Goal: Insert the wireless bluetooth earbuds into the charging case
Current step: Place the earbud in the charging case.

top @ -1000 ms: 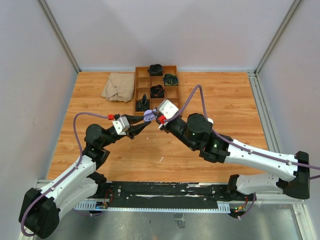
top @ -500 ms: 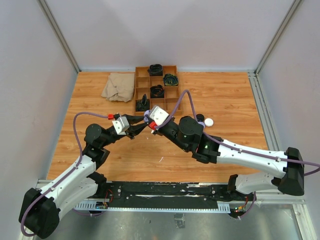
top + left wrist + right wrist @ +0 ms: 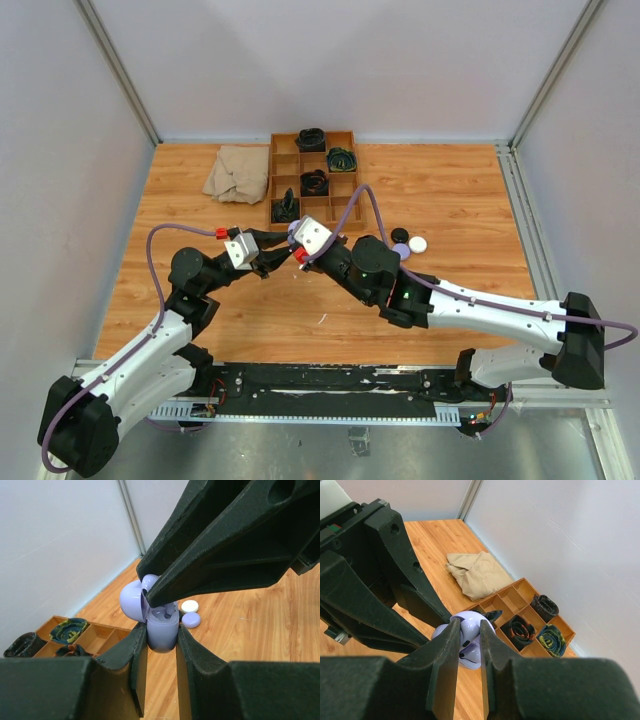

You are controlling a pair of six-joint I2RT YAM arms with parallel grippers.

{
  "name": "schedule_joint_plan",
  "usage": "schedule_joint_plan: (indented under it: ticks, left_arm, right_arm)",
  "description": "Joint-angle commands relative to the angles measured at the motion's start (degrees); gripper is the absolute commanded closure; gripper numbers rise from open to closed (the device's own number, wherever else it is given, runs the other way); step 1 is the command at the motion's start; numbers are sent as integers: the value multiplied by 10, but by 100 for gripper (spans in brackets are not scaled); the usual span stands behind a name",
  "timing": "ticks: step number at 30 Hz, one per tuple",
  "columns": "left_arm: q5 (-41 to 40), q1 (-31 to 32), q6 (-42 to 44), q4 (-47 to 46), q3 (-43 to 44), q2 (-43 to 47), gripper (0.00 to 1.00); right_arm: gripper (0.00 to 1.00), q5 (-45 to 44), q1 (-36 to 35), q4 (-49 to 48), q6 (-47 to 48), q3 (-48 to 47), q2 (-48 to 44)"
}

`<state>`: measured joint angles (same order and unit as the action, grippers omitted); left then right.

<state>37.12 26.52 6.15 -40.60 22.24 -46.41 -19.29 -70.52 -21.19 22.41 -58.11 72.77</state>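
A lilac charging case point(image 3: 162, 635), its lid point(image 3: 131, 600) hinged open, is clamped upright between my left gripper's point(image 3: 161, 630) fingers, held above the table. In the top view the case point(image 3: 293, 231) sits where both grippers meet. My right gripper point(image 3: 470, 625) is directly over the open case point(image 3: 470, 652), jaws nearly together on a small lilac earbud with dark spots at the case's mouth. In the left wrist view the right fingertips point(image 3: 150, 596) touch the case's rim, and an earbud stem point(image 3: 168, 612) shows in one well.
A wooden divided tray point(image 3: 272, 180) with rolled dark items stands at the back. A beige cloth point(image 3: 237, 173) lies left of it. Three small round pucks, black point(image 3: 400, 236), lilac point(image 3: 400, 250) and white point(image 3: 417, 243), lie on the table behind the right arm.
My right arm has swung left and lower over the case, uncovering the round pucks on the table. My left gripper has kept the case still.
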Motion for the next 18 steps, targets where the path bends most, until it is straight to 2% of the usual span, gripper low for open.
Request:
schedule_joint_plan:
  ticks: [1, 18]
  left_arm:
    - [6, -2, -2, -15, 20, 6, 100]
    - [-4, -2, -18, -15, 23, 1, 100]
  right_arm:
    - [79, -20, -10, -27, 17, 13, 3]
    - [74, 17, -18, -37, 11, 45, -29]
